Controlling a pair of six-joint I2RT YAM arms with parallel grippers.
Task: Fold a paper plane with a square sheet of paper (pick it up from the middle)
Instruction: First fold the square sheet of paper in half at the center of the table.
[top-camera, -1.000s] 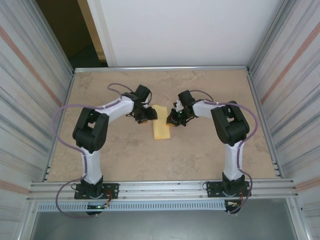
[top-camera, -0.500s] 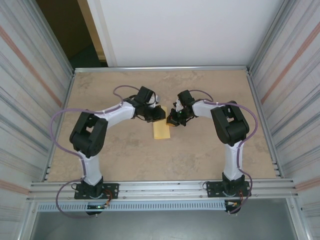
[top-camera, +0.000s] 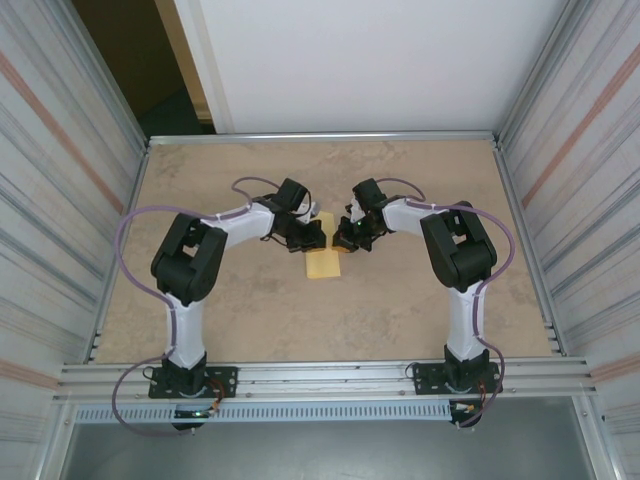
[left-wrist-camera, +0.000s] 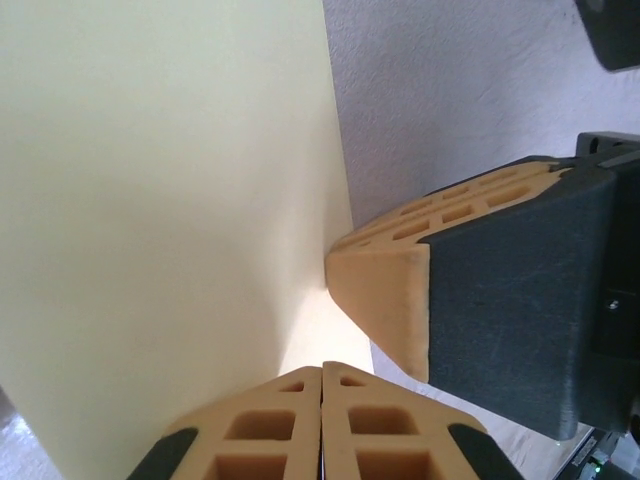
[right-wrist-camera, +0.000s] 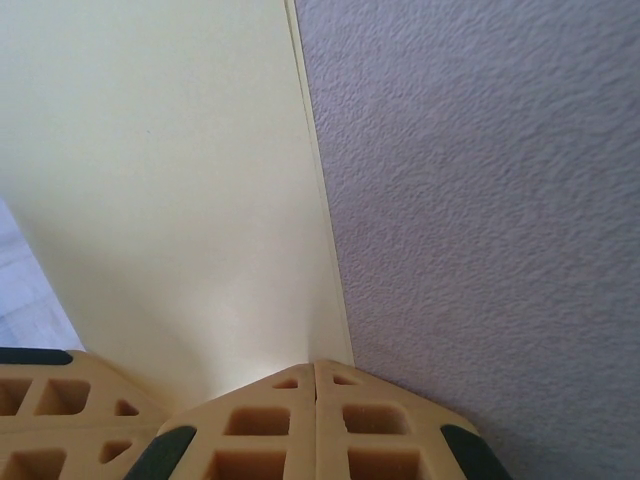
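Observation:
The square sheet of paper (top-camera: 322, 265) lies flat on the tan table, folded into a narrow yellow rectangle; no paper plane is in view. Both grippers meet over its middle. My left gripper (top-camera: 313, 233) is shut, its tips down on the paper (left-wrist-camera: 150, 200) close to the paper's edge. My right gripper (top-camera: 343, 240) is shut too, and its tips rest where the doubled edge of the paper (right-wrist-camera: 160, 180) runs under them. In the left wrist view the right gripper's fingers (left-wrist-camera: 385, 300) touch the same edge just ahead of my left gripper (left-wrist-camera: 322, 372). My right gripper (right-wrist-camera: 316, 368) has the left fingers (right-wrist-camera: 40, 395) beside it.
Metal rails (top-camera: 320, 375) run along the near edge where the arm bases stand. Ribbed walls (top-camera: 60, 200) close in both sides, and a white panel (top-camera: 360, 60) stands at the back. Bare table (top-camera: 300, 320) lies nearer than the paper.
My left gripper has slid right onto the middle of the paper and gone from open to shut. The right gripper has stayed put, shut.

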